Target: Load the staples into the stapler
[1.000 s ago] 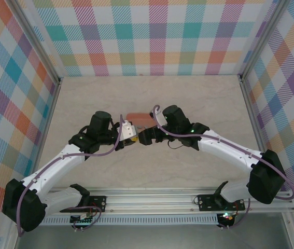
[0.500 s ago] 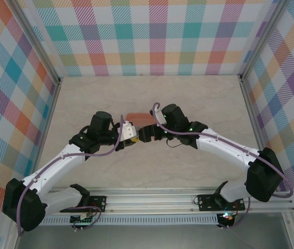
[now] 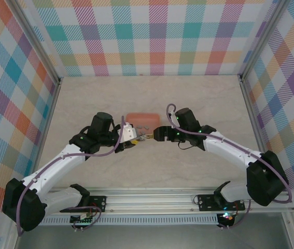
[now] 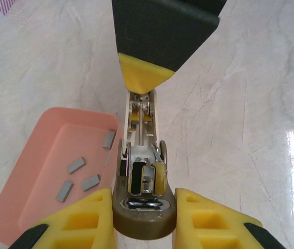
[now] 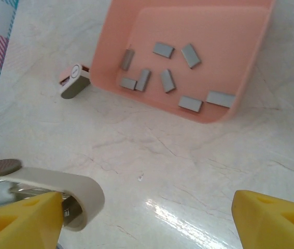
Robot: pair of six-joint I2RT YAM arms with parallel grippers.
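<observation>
**A:** Step in hand?

**B:** Regripping the stapler. My left jaws clamp the stapler, which lies open. My right jaws stand wide and hold nothing.

**A:** Staples?

**B:** Short grey strips, scattered flat in the pink tray on the desk, just beside the stapler. Next, I judge, the right jaws must close on the stapler's free end.

Nothing legible: no words, numbers or brand marks can be made out on the stapler, the pink tray, the staples or the worktop.
</observation>
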